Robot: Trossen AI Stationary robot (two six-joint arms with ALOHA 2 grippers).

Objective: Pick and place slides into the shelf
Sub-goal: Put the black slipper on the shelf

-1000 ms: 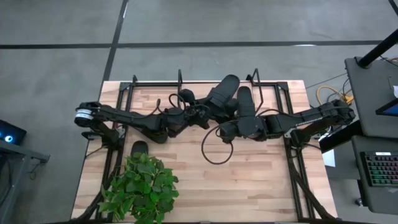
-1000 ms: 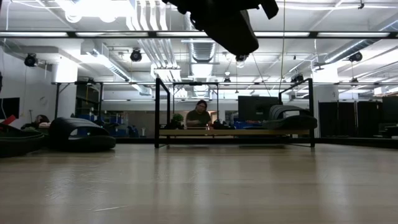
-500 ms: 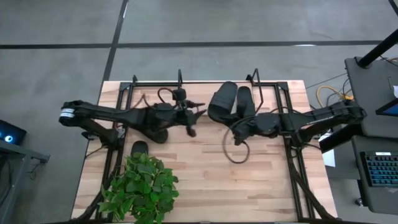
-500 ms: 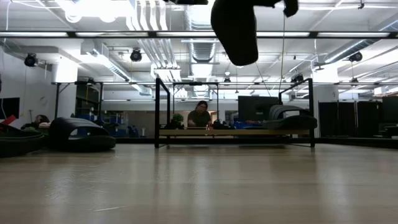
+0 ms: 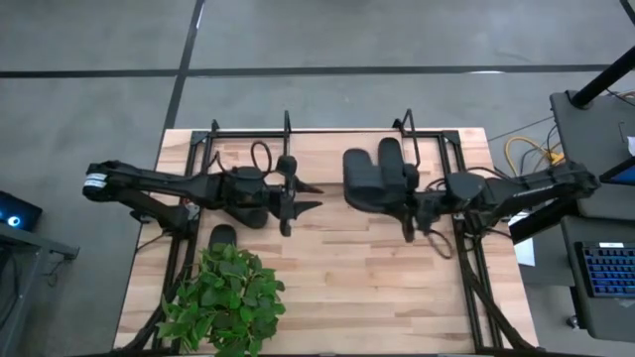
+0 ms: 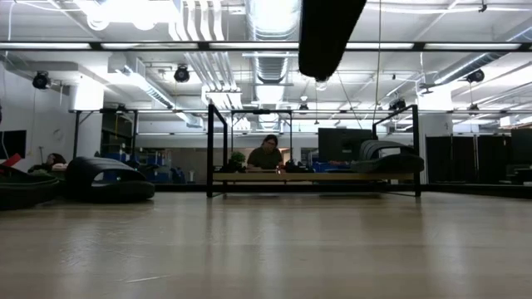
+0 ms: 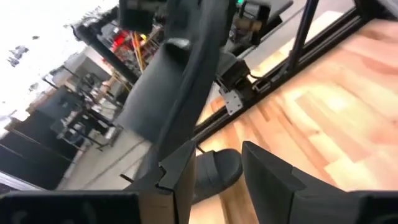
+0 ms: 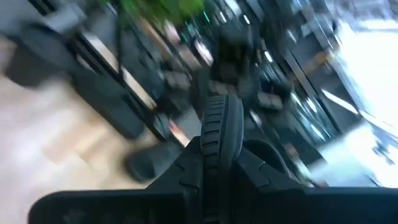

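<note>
My right gripper point(image 5: 399, 196) is shut on a black slide point(image 5: 362, 178), held high over the table just in front of the shelf point(image 5: 287, 123); in the low view that slide point(image 6: 328, 33) hangs at the picture's top. Another slide point(image 5: 390, 157) rests sole-down on the right end of the shelf's board point(image 6: 312, 176). My left gripper point(image 5: 298, 195) is open and hovers left of the table's middle, touching nothing. A third slide point(image 5: 223, 236) lies on the table by the plant, and the left wrist view shows the slide on the shelf beyond the open fingers. My right gripper pinches the slide between its two fingers by the ridged edge of the sole point(image 8: 221, 134), which runs up between them. It reaches in about level from the table's right side. The slide is lifted clear and hangs tilted, well above the table.
A green potted plant point(image 5: 226, 297) fills the near left corner. Black arm-mount frames point(image 5: 466, 248) run along both sides. The low view shows two slides point(image 6: 108, 178) point(image 6: 21, 189) on the table's left. Bare wood point(image 5: 347, 288) lies near the front. A person point(image 6: 266, 156) sits beyond the table.
My left gripper has let go of the slide and drawn back toward the table's left. My right gripper, holding the slide, has moved toward the table's right and turned it from slanting to lined up beside the slide on the shelf.
</note>
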